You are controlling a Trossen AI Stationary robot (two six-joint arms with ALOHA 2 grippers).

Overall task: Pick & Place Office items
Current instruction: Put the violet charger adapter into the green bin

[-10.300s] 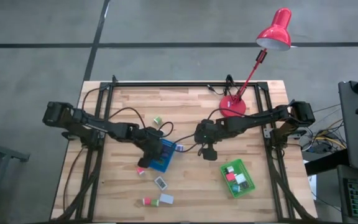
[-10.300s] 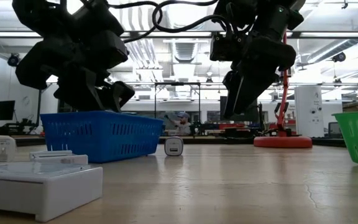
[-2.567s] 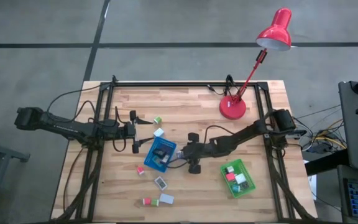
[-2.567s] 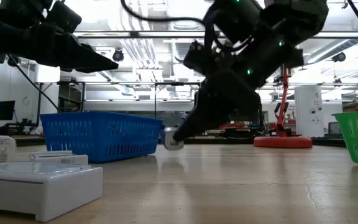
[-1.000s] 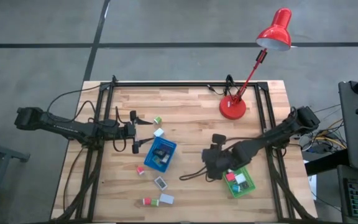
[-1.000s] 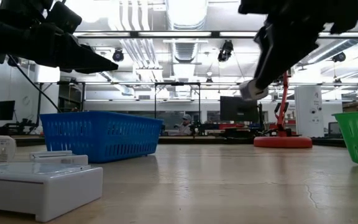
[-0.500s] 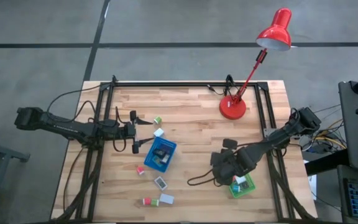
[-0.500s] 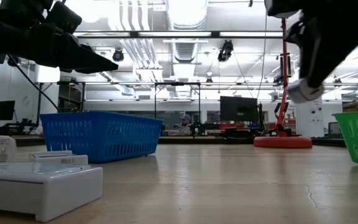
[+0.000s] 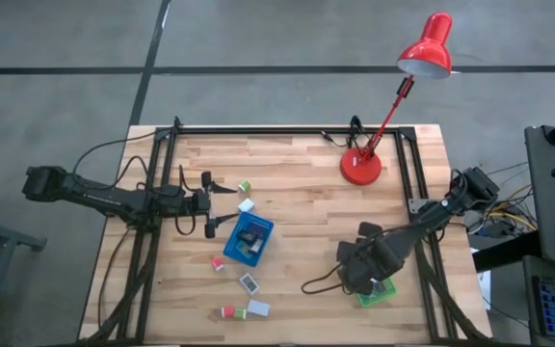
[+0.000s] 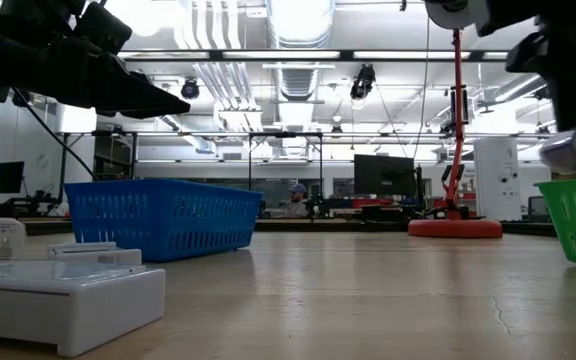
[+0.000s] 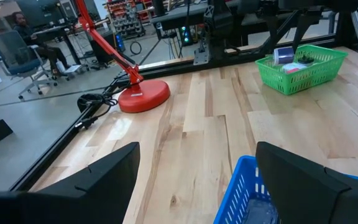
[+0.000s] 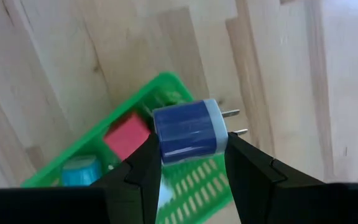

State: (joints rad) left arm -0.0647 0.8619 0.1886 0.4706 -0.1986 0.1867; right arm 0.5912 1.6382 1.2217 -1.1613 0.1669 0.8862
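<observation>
A small navy-and-light-blue plug block [image 12: 189, 131], two metal prongs sticking out of its pale end, is pinched between the fingers of the right gripper [image 12: 188, 163], whose jaws are drawn in narrow against its sides. It hangs in the air directly above the green tray [image 12: 191, 186], which already holds a red block [image 12: 127, 138] and a light blue piece [image 12: 79, 172]. From above, the right gripper [image 9: 362, 271] covers most of that green tray [image 9: 378, 292] near the table's right front. The left gripper [image 9: 222, 202] waits over the table's left half, just beside the blue tray [image 9: 250, 238], its jaws spread wide and holding nothing. A white block [image 9: 246, 205] and a small green one [image 9: 244, 186] lie near its fingertips. More office items lie in front of the blue tray: a red one [image 9: 219, 264], a white-rimmed one [image 9: 249, 282], and a red, green and white row [image 9: 246, 310]. A red desk lamp [image 9: 362, 166] stands at the table's far right.
</observation>
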